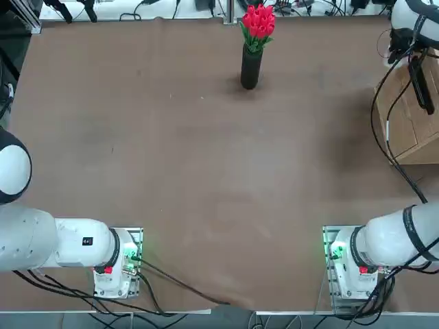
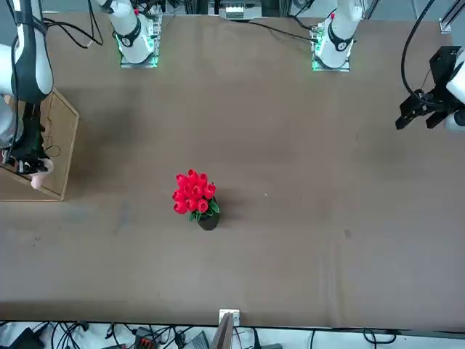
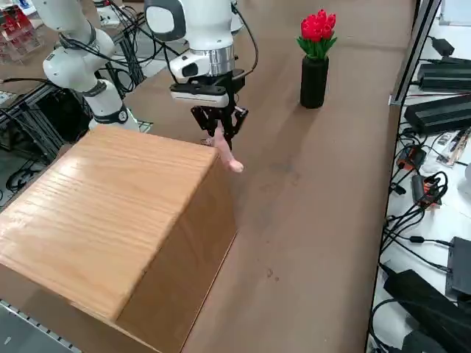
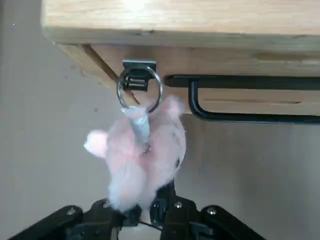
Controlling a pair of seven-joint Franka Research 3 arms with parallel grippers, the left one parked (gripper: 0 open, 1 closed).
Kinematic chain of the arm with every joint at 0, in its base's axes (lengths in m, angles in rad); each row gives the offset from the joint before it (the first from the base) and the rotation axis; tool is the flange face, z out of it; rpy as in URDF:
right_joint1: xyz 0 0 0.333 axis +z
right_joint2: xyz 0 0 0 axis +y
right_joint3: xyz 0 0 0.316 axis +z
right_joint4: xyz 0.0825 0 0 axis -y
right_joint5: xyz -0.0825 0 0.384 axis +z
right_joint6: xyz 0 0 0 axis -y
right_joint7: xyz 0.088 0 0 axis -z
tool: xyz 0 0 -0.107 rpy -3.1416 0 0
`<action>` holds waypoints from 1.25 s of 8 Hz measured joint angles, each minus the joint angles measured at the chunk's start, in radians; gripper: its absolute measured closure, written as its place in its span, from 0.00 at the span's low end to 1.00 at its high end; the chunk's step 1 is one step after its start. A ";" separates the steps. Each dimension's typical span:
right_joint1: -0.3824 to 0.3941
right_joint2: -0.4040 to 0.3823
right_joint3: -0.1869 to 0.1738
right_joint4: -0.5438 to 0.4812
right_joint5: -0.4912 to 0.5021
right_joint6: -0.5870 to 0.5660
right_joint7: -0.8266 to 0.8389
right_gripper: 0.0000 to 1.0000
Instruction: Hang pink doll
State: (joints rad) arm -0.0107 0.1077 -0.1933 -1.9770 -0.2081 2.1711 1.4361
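surface: brown table (image 1: 171, 157) | on it: wooden box (image 3: 110, 220), black vase w/ tulips (image 1: 252, 65)

no readable text, labels or numbers anywhere

A black vase (image 1: 251, 67) of red tulips (image 1: 258, 22) stands upright near the brown counter's (image 1: 192, 157) far edge, well apart from the wooden box (image 3: 110, 220).

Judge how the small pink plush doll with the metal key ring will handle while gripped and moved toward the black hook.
The small pink plush doll probably squashes easily: fuzzy, lumpy, pinched in the shut right end effector. It seems light, dangling beside the wooden box. Its metal key ring hangs on a loose tab and may swing.
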 joint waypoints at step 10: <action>-0.020 0.004 0.000 -0.083 0.000 0.137 -0.005 0.37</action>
State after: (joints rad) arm -0.0309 0.1119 -0.1929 -2.0604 -0.2081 2.3085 1.4309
